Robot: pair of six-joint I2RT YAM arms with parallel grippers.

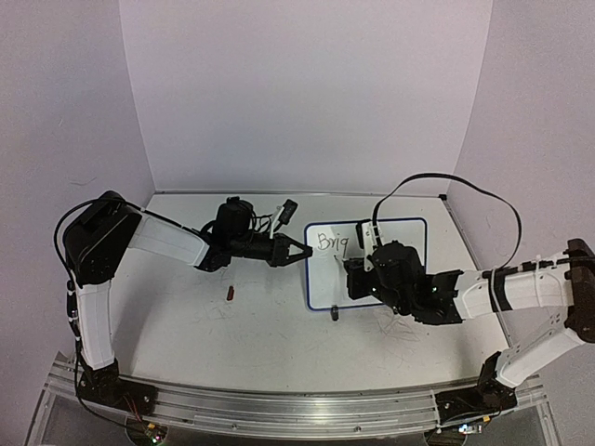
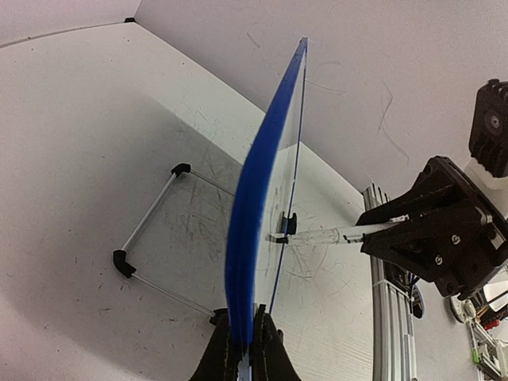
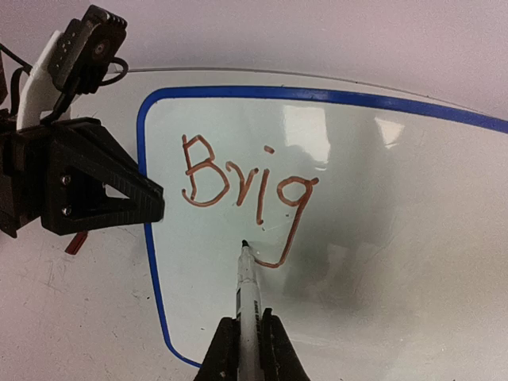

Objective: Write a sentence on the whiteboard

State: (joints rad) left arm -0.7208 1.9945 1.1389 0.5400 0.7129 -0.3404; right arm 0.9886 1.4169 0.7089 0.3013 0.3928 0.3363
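Observation:
The whiteboard [image 1: 400,242], white with a thin blue frame, stands tilted on the table at centre right. My left gripper [image 1: 306,251] is shut on its left edge; in the left wrist view the blue edge [image 2: 255,230] runs up from between those jaws [image 2: 244,349]. The sentence [image 3: 246,186] reads "Brig" in dark reddish strokes at the board's upper left. My right gripper [image 3: 248,349] is shut on a white marker [image 3: 249,290]. The marker's black tip sits just left of the g's tail, at the board's surface; contact is unclear.
A small red cap [image 1: 231,295] lies on the scuffed tabletop left of the board. The board's wire stand [image 2: 151,218] with black feet rests behind it. An aluminium rail [image 1: 297,404] runs along the near table edge, and white walls close the back and sides.

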